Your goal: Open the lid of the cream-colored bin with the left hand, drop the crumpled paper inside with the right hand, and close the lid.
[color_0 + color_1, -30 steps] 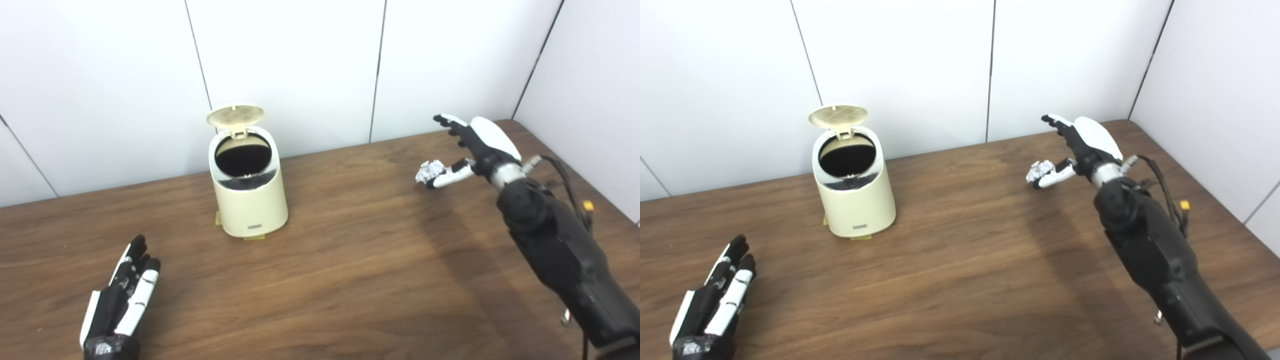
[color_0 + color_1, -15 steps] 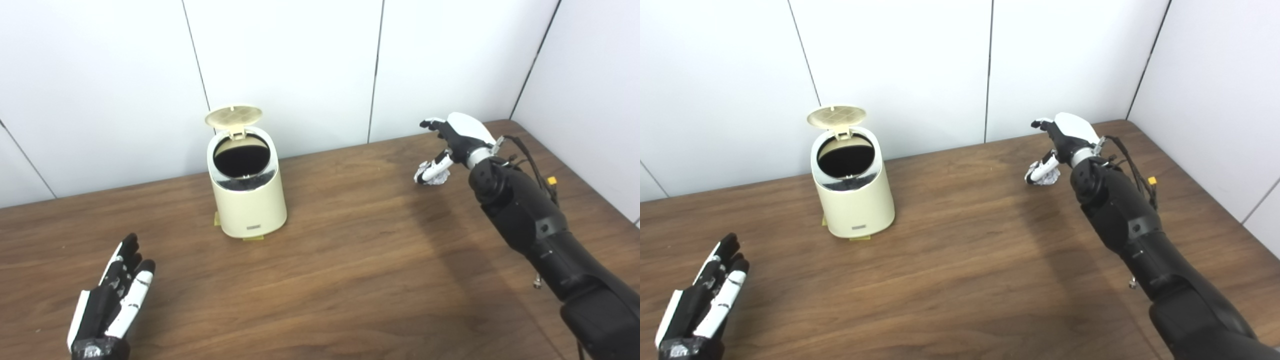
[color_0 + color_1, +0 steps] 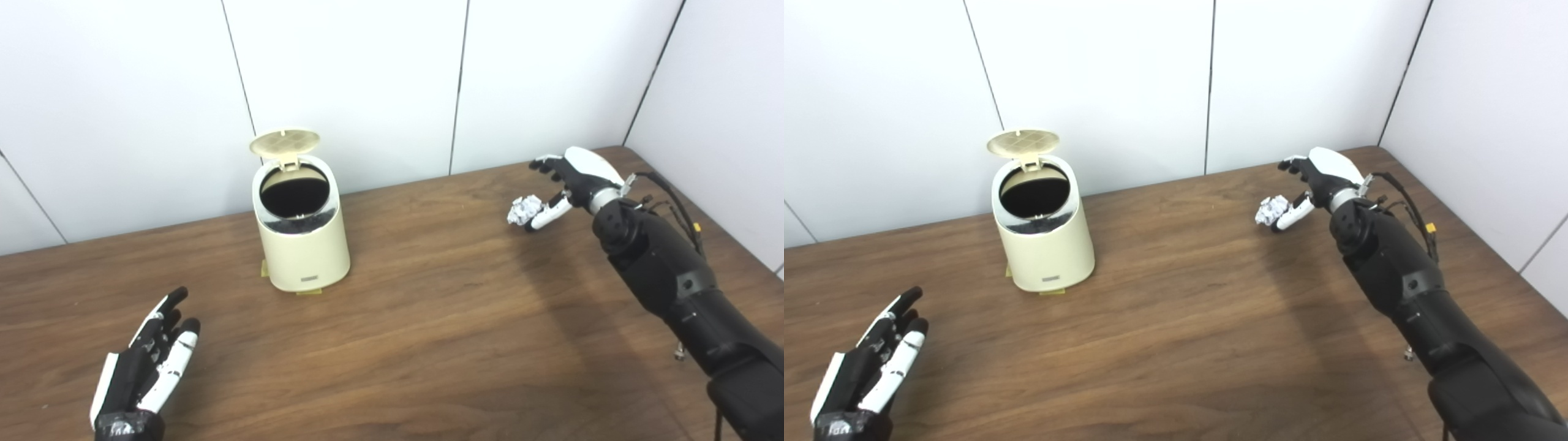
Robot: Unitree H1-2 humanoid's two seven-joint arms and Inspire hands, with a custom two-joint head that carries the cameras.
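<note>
The cream-colored bin (image 3: pixel 303 245) stands at the back left of the table with its round lid (image 3: pixel 284 140) tipped up and the dark inside showing. Small and white, the crumpled paper (image 3: pixel 520 210) lies on the table at the far right. My right hand (image 3: pixel 572 174) hovers just right of it, open, with the thumb against the paper's side and the other fingers spread above it. My left hand (image 3: pixel 147 367) hovers open near the front left edge, well clear of the bin and holding nothing.
White wall panels close off the back and the right side of the brown wooden table (image 3: pixel 429 318). Small yellow tape marks (image 3: pixel 309 291) sit at the foot of the bin. My right forearm (image 3: pixel 674 282) reaches across the table's right part.
My right hand has shifted and turned around the paper, ending with the thumb beside it; the paper has stayed on the table. My left hand has stayed open.
</note>
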